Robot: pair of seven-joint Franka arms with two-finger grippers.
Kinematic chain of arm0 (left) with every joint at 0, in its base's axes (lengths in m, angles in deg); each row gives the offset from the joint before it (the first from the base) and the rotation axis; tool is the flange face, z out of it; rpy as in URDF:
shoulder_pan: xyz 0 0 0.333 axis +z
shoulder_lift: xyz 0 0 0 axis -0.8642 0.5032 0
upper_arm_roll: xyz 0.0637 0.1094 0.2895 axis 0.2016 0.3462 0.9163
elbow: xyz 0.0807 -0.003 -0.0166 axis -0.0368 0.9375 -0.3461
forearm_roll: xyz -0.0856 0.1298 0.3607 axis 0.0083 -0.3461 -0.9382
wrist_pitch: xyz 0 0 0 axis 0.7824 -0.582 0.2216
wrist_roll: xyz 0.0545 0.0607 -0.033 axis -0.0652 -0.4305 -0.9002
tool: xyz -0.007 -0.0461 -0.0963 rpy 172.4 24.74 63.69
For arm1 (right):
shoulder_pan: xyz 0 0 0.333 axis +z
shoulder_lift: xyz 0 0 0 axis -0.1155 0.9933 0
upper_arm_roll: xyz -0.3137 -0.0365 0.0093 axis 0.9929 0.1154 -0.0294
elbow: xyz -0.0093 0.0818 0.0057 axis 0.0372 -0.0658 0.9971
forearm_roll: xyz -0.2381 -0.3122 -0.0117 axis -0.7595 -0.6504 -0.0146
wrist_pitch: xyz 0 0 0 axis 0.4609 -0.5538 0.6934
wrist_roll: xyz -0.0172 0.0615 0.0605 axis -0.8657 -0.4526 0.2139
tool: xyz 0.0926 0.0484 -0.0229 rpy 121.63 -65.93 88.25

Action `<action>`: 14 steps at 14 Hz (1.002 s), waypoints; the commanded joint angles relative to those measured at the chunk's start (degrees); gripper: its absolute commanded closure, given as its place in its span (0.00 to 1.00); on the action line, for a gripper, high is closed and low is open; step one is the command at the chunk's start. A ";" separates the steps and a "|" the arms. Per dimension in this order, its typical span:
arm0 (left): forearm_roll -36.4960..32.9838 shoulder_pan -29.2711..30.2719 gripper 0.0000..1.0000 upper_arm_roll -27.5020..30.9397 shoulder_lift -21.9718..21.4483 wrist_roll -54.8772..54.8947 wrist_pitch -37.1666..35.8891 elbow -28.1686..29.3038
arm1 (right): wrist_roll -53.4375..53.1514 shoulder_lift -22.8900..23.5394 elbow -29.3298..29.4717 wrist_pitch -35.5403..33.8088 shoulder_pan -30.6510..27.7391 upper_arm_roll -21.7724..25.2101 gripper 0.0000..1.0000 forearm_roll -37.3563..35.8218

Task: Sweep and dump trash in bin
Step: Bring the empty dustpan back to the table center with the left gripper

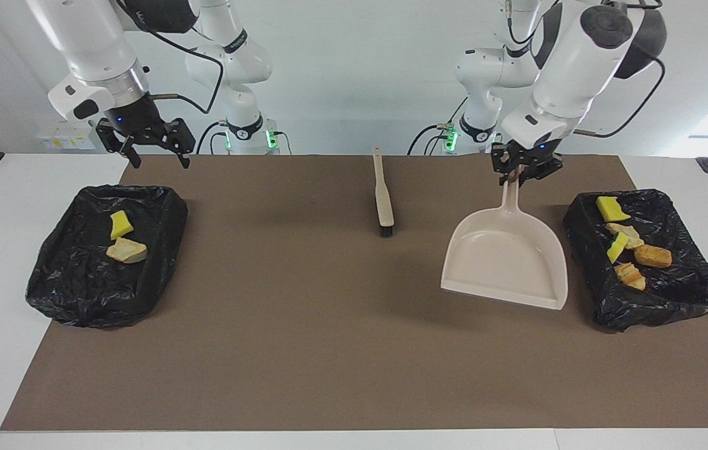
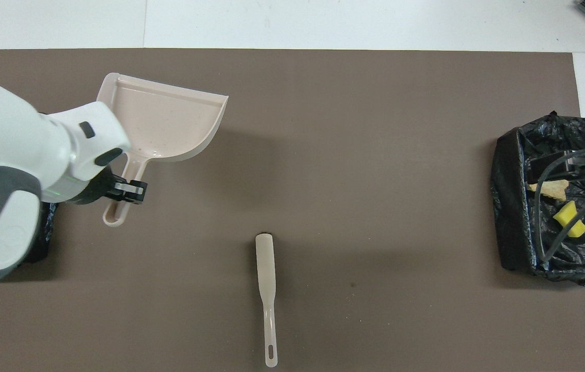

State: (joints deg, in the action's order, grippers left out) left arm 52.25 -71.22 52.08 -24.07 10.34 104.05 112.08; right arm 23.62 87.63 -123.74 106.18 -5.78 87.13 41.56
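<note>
Trash [image 1: 632, 245] in two black-lined bins: sponge pieces and bread lumps in the bin [image 1: 672, 294] at the left arm's end, one sponge piece and one lump in the bin [image 1: 79, 281] at the right arm's end. Left gripper [image 1: 521, 177] clamped on the handle of the empty dustpan [image 1: 507, 262], over the brown mat [image 1: 304, 325] beside that first bin. Right gripper [image 1: 154, 153] held with fingers apart above the other bin; brush [image 1: 382, 197] flat on the mat between the bins.

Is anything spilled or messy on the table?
Nothing stands out. The brown mat shows no scraps; the trash lies inside the black-lined bins at both arms' ends. The left pincer holds the empty dustpan by its handle, and the brush lies flat.
</note>
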 commanded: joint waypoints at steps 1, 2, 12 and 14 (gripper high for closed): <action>1.35 -5.16 1.00 1.28 3.68 -5.33 7.63 1.73 | -0.54 -0.46 0.06 -0.47 -0.86 -0.43 0.00 1.24; 1.35 -6.31 1.00 1.28 5.62 -7.43 11.15 1.73 | -0.54 -0.46 0.06 -0.47 -0.86 -0.43 0.00 1.24; 4.60 -15.37 1.00 1.19 18.11 -21.96 28.49 0.94 | -0.54 -0.46 0.06 -0.47 -0.86 -0.43 0.00 1.24; 4.69 -16.60 1.00 1.19 19.35 -22.83 29.38 0.85 | -0.54 -0.46 0.06 -0.47 -0.86 -0.43 0.00 1.24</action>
State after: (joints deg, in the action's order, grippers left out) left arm 56.01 -86.03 52.20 -5.81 -11.29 131.97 113.68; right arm 23.62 87.63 -123.74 106.17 -5.78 87.13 41.56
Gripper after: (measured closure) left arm 0.687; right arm 0.000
